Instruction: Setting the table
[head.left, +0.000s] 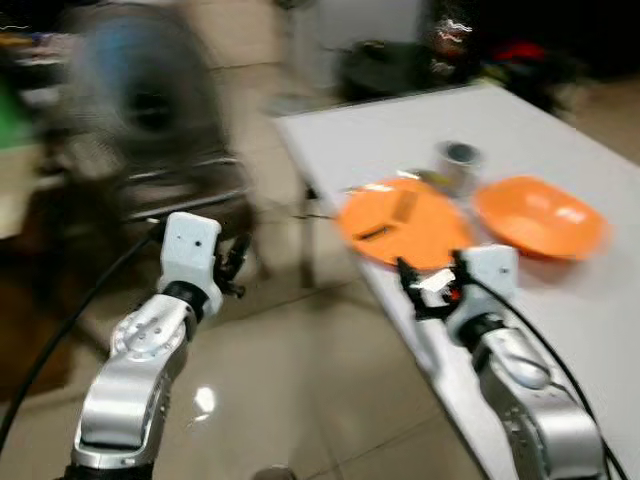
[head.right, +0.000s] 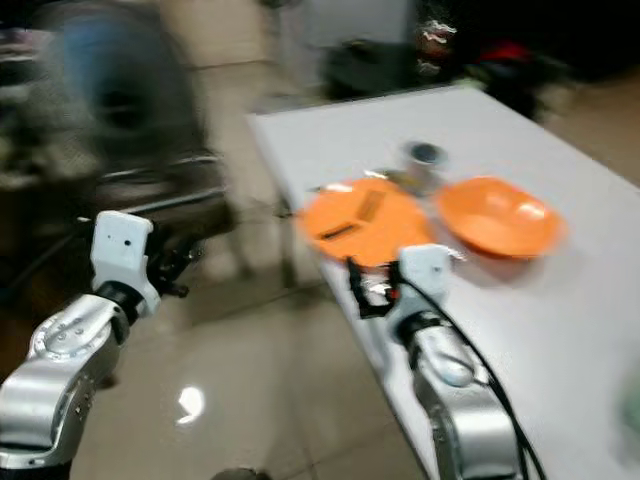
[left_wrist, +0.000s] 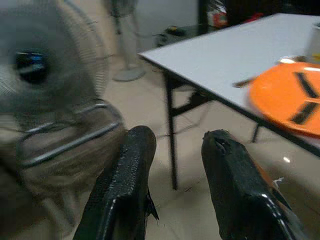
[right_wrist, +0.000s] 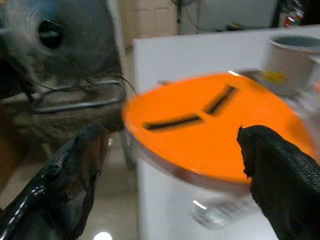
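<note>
**Right end effector spread before the orange plate**

The right end effector hangs at the near edge of the white table, its black fingers wide apart, facing an orange plate that carries two dark strips. An orange bowl sits just beside the plate, with a grey cup behind both. The left end effector hovers over the tiled floor, fingers slightly parted, near a blurred fan.
</note>
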